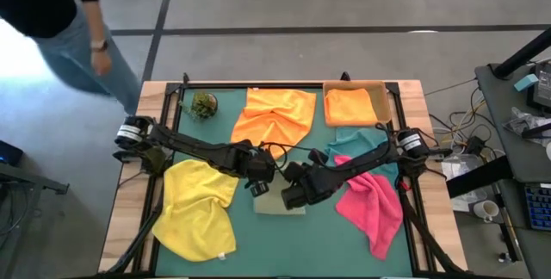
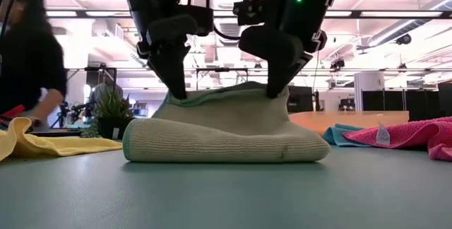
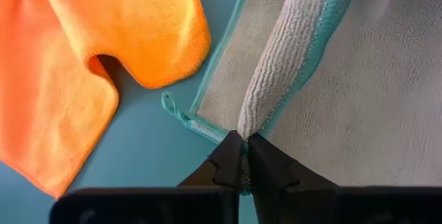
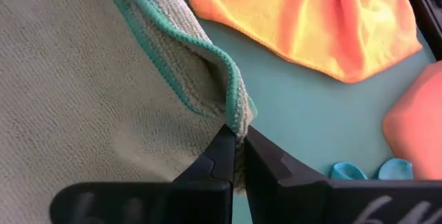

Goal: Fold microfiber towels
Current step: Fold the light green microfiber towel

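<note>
Teal table [image 1: 284, 236]: left gripper [image 3: 243, 156] and right gripper [image 4: 237, 146] each clamped on olive towel [image 2: 226, 141] edge, seemingly lifted.

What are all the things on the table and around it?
Olive green towel: one, olive with teal edging, folded at the table's front middle, pinched up by both grippers.
Yellow towel: one, yellow, crumpled at front left.
Orange towels: two, orange; one spread loose at back middle, one folded in the tray.
Pink towel: one, pink, crumpled at front right.
Teal towel: one, teal, at right, partly under the pink towel and the right arm.
Tray: one, tan, back right corner.
Plant ball: one, green, back left.
Person: one, dark top, jeans, beyond the table's back left corner.
Left gripper: shut on the olive green towel's edge.
Right gripper: shut on the same towel's edge.
</note>
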